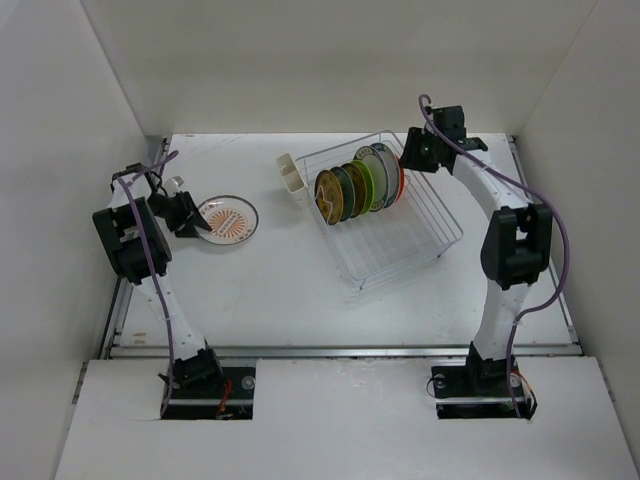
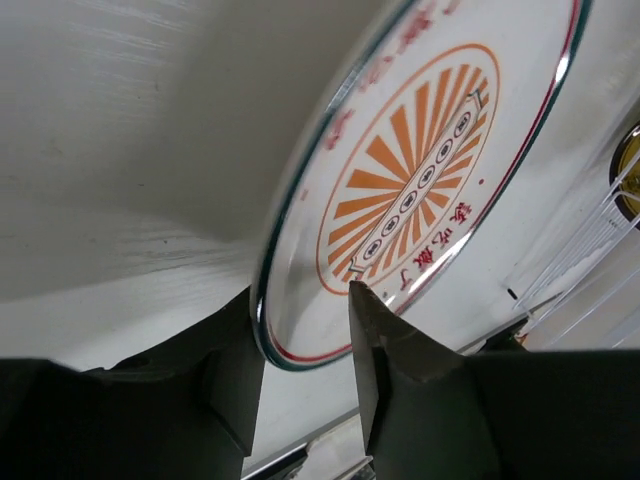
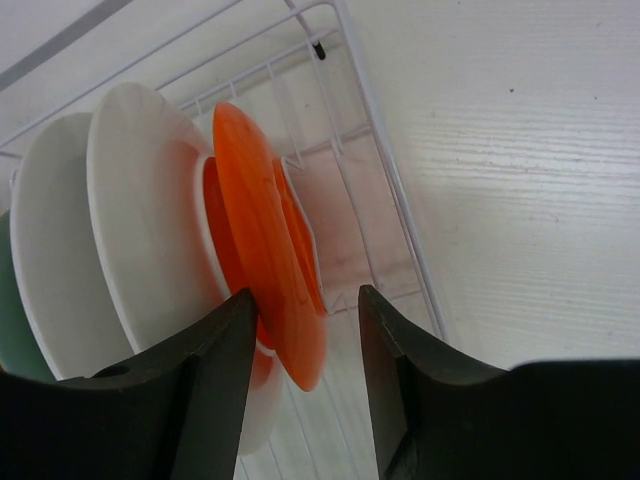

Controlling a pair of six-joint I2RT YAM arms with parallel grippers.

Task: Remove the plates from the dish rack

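A white plate with an orange sunburst pattern (image 1: 230, 219) is tilted over the table at the left, and fills the left wrist view (image 2: 420, 170). My left gripper (image 1: 197, 222) (image 2: 300, 295) is open, its jaws straddling that plate's near rim. The white wire dish rack (image 1: 425, 240) holds several upright plates: amber (image 1: 328, 195), dark green (image 1: 346, 188), lime green (image 1: 367, 179), white with teal rim (image 1: 382, 173), and orange-red (image 1: 399, 170) (image 3: 265, 250). My right gripper (image 1: 407, 160) (image 3: 305, 292) is open, its jaws on either side of the orange-red plate's top edge.
A small white cutlery cup (image 1: 291, 174) hangs on the rack's left end. White walls enclose the table on the left, back and right. The rack's wire rim (image 3: 385, 190) runs close beside my right gripper's outer finger.
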